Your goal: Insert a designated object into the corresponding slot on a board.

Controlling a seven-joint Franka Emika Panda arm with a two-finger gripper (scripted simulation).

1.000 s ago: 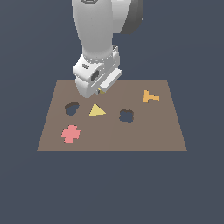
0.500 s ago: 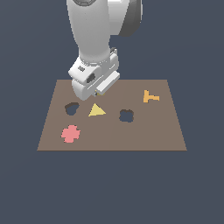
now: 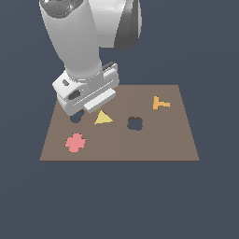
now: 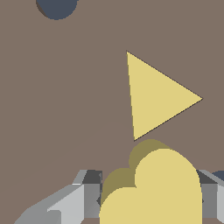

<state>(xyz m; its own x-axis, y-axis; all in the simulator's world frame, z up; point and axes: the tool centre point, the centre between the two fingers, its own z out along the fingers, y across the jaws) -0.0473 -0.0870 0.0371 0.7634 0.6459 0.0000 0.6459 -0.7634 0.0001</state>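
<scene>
The brown board (image 3: 154,144) lies flat. My gripper (image 3: 89,110) hangs low over its part on the exterior view's left, mostly hidden by the white hand. In the wrist view the gripper (image 4: 151,194) is shut on the golden-yellow designated object (image 4: 153,188), a flat piece with rounded lobes, held between the grey fingers (image 4: 89,192). The dark slot (image 3: 76,117) shows partly under the hand, beside the gripper. A rounded edge of it shows in the wrist view (image 4: 57,6). The piece is held above the board (image 4: 65,109), apart from the slot.
A paler yellow triangle (image 3: 102,118) lies just beside the gripper, large in the wrist view (image 4: 155,96). A clover-shaped hole (image 3: 134,123) is mid-board, an orange T-shape (image 3: 160,103) at the far right, a pink cross-shaped piece (image 3: 74,142) at the near left.
The hand with the golden-yellow piece has moved toward the exterior view's left and down in the picture, closer to the slot. The pieces on the board have not moved.
</scene>
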